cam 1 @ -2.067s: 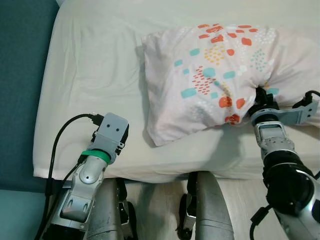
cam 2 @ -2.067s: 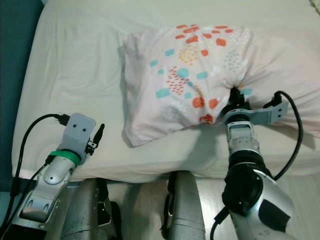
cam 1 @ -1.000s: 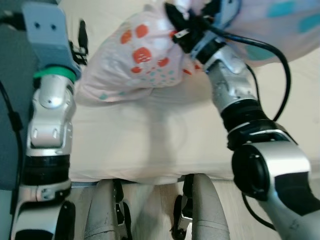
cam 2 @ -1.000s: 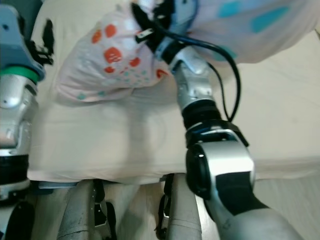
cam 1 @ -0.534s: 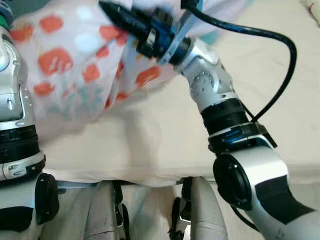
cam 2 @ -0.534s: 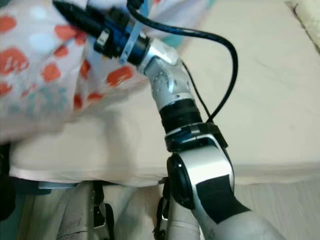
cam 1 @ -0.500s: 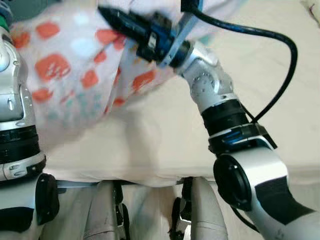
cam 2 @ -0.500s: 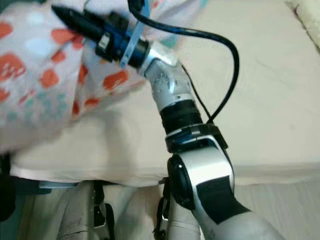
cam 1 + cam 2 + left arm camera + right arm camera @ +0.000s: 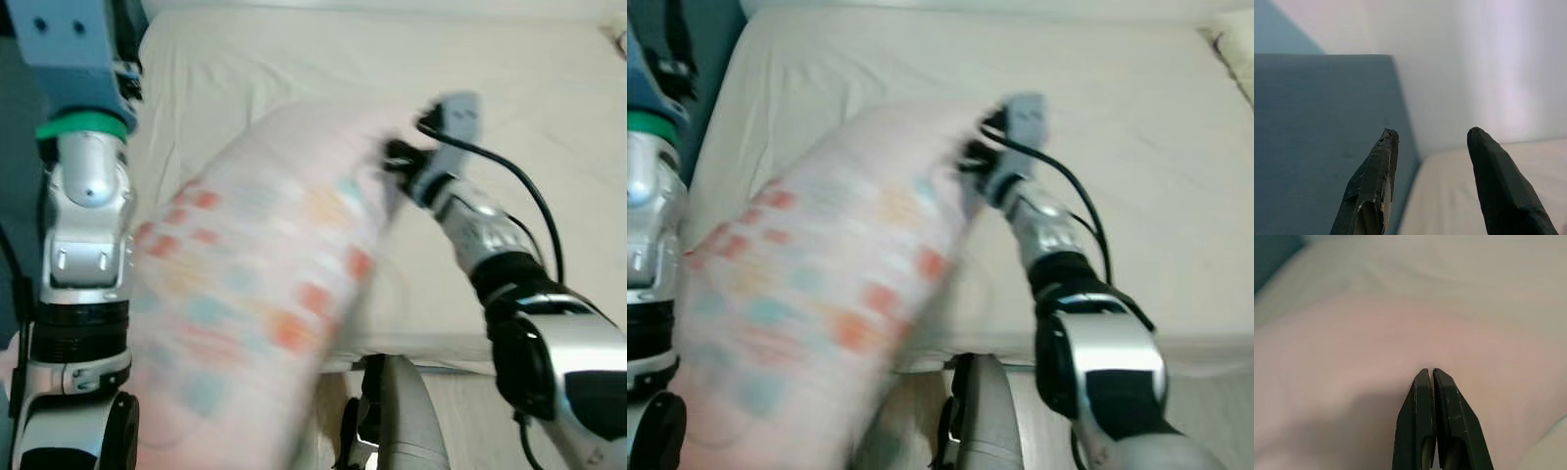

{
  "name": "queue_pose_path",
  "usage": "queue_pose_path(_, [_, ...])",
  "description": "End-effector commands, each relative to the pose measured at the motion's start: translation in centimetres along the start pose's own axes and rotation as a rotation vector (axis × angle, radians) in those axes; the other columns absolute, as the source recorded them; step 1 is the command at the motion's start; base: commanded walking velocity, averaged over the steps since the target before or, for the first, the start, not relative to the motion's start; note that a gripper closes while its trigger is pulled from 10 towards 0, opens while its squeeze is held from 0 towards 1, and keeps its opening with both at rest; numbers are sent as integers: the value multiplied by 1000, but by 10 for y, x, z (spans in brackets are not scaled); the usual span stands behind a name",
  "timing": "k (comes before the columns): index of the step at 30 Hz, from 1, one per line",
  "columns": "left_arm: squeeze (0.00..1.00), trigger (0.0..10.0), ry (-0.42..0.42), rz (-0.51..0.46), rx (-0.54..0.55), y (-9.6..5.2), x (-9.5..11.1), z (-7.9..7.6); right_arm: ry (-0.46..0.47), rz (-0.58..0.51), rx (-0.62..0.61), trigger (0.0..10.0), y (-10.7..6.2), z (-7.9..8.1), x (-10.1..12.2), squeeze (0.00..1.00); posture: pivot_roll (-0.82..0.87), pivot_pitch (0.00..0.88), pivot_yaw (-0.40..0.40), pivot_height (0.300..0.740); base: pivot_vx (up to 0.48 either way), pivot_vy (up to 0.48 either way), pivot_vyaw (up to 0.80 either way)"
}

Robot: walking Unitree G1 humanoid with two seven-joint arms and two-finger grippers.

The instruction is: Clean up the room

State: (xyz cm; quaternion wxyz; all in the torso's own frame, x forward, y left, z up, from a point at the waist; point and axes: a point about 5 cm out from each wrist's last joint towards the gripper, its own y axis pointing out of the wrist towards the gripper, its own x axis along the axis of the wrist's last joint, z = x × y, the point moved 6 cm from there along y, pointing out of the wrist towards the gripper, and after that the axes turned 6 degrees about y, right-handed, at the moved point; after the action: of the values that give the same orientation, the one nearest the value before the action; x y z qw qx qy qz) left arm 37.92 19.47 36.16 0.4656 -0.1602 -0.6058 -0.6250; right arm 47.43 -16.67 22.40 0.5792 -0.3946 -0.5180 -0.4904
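Just patterned pillow (image 9: 245,294) at right hand (image 9: 1428,374).

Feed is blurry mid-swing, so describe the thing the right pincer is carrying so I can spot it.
Start at the cream bed ahead. Hanging off its near edge, between the two arms, is a big soft pillow, held at its top corner by the right pincer. Its white cover with orange and teal patches sets it apart from the plain sheet.

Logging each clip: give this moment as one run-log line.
right gripper: fingers shut on white pillow with orange and teal patches | pillow: blurred, overhanging cream bed edge | left gripper: open, raised
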Motion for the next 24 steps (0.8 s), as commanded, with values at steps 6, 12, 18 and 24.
queue_pose_path(6, [0, 10000, 9, -18, -365, -20, 1, -47, -164, -4, -17, 10000, -3, -10, 8, 0, -11, 118, 73, 598, 0, 0, 0])
queue_pose_path(12, [0, 10000, -61, 239, -709, -71, -50, -60, -74, -125, 85, 10000, -3, 17, 12, 0, -4, 123, 79, 598, 0, 0, 0])
queue_pose_path(18, [0, 10000, -62, 378, -793, -92, -87, -59, 94, -165, 126, 10000, -12, 30, -4, 0, -19, 139, 77, 598, 0, 0, 0])
queue_pose_path(24, [0, 10000, -36, 485, -840, -89, -114, -26, 284, -94, 11, 10000, -40, 21, -60, 0, -29, 159, 76, 598, 0, 0, 0])
